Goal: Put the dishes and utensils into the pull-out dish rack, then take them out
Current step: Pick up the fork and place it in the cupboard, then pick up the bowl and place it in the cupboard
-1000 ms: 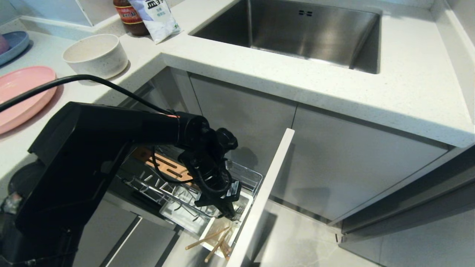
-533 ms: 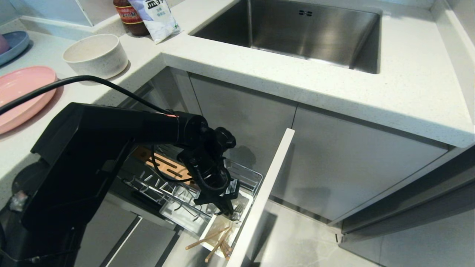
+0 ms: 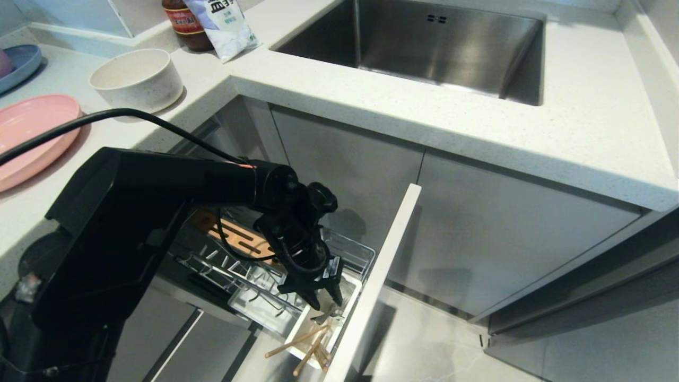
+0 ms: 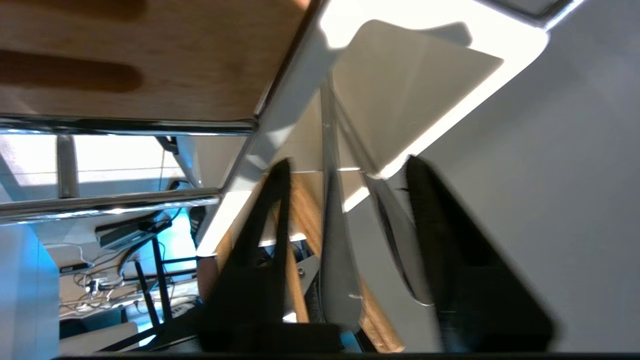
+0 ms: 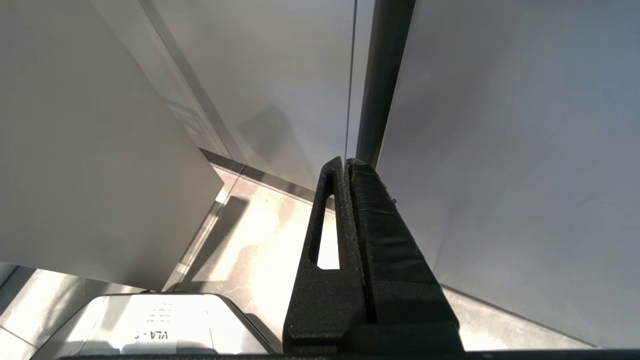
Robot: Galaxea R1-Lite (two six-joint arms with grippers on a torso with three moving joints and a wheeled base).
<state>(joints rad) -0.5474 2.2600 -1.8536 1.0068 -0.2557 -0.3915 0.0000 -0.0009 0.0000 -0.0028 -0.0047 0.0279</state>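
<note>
Reaching down, left tool spread above cutlery box

Left gripper fingers spread, silver cutlery between them, white cutlery box, chopsticks, wooden strip

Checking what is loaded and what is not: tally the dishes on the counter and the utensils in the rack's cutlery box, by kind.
Plates on the counter: 2, a pink plate and a blue plate
Bowls on the counter: 1, a speckled bowl
Chopsticks in the cutlery box: 4
Metal cutlery in the box: 2
Total: 9
</note>
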